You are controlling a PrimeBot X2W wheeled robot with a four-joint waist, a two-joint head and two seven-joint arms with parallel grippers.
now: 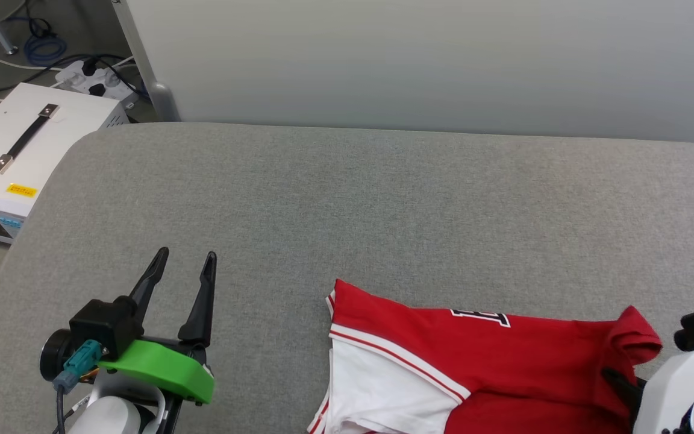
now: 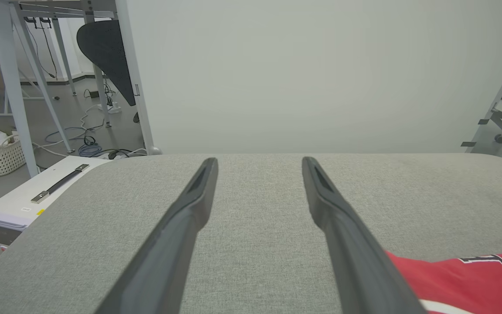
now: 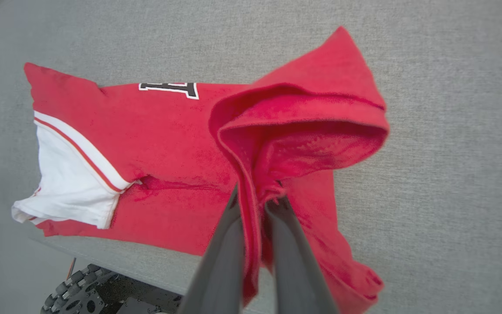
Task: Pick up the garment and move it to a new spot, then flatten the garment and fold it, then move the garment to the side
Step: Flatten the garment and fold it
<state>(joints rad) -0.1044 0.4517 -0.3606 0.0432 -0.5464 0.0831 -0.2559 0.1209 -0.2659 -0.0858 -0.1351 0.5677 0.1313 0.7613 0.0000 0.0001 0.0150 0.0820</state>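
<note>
The garment (image 1: 491, 367) is laid on the grey table (image 1: 383, 199), close to the near edge and towards the right in the head view. It is seen partly folded: a white sleeve (image 1: 377, 386) with red-striped trim is turned to the left, and a strip of black, white-edged print (image 1: 482, 316) is shown along the far fold.

The jaws of the right gripper (image 3: 257, 198) are pressed together on a red fold at the garment's right end. In the right wrist view the pinched cloth is drawn up between the two fingers (image 3: 225, 261), and above them a flap (image 3: 303, 117) is curled open into a hollow loop, lifted off the layer beneath.

The left gripper (image 1: 187, 253) is held over bare table, well apart from the garment and to its left. Its jaws are spread wide, and grey cloth is seen between them in the left wrist view. The fingertips are not touching the table.

Beside the table on the left, a white box (image 1: 52, 144) with a black handle (image 1: 25, 137) is set on the floor, with a power strip (image 1: 91, 78) and cables (image 1: 40, 51) behind it. A pale panel (image 1: 443, 60) is stood along the table's far edge
</note>
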